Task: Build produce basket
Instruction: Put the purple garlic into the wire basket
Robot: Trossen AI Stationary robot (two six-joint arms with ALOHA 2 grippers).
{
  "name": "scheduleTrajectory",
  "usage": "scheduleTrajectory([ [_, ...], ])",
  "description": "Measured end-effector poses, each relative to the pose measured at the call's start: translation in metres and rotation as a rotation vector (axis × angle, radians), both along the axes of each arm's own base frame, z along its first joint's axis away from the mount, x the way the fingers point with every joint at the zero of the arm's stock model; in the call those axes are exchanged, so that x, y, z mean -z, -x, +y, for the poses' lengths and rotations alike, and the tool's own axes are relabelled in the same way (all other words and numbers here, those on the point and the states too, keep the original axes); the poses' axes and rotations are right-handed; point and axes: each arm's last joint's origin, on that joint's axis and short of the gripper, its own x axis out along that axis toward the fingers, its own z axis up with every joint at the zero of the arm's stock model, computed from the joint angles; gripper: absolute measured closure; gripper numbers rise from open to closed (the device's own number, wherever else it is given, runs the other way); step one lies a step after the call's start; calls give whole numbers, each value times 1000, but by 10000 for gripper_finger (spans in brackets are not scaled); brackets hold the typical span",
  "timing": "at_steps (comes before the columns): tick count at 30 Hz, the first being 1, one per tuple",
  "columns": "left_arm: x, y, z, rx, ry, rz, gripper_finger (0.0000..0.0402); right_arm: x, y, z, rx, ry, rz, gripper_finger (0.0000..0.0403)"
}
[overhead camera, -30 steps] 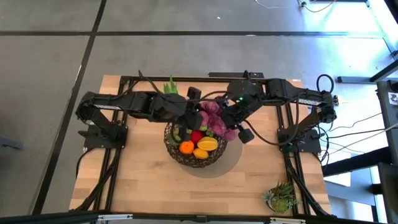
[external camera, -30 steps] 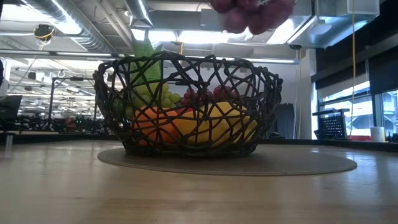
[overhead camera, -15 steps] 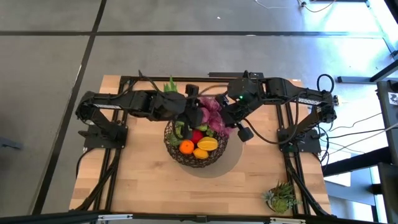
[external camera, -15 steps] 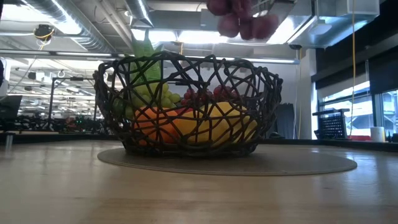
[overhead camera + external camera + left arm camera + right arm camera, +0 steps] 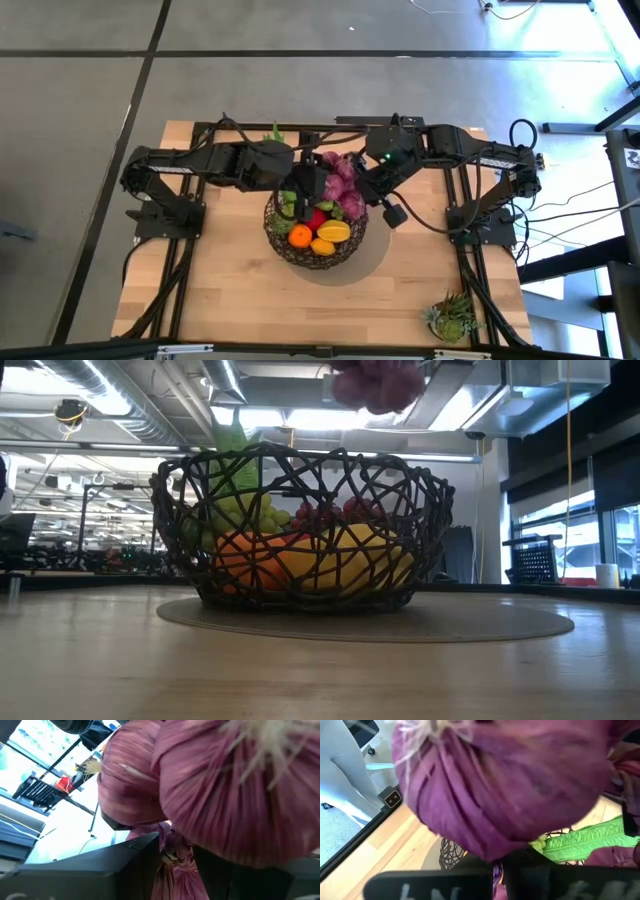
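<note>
Above the far rim of the wire basket, already holding an orange, a mango and green grapes, I carry a purple onion bunch in both grippers. My right gripper is clamped tight on it; my left gripper pinches its stem part-closed. A succulent stands well apart at the near corner.

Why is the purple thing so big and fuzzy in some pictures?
In both wrist views the purple bunch sits right against the lens, so it fills the picture and blurs. In the low view it is smeared too, while the basket looks crisp against bright ceiling lights.
</note>
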Motion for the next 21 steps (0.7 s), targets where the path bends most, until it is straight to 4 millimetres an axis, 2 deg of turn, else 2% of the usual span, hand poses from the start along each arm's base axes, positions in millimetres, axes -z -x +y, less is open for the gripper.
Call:
scheduleTrajectory([
  [5, -2, -1, 0, 2, 4, -20, 299, 0, 0, 0, 1, 0, -1, 400],
  [16, -3, -1, -1, 37, 11, -27, 382, -1, -1, 0, 1, 1, -9, 400],
  [21, -3, -1, -1, 39, 12, -26, 395, -1, -1, 0, 2, 1, -8, 400],
])
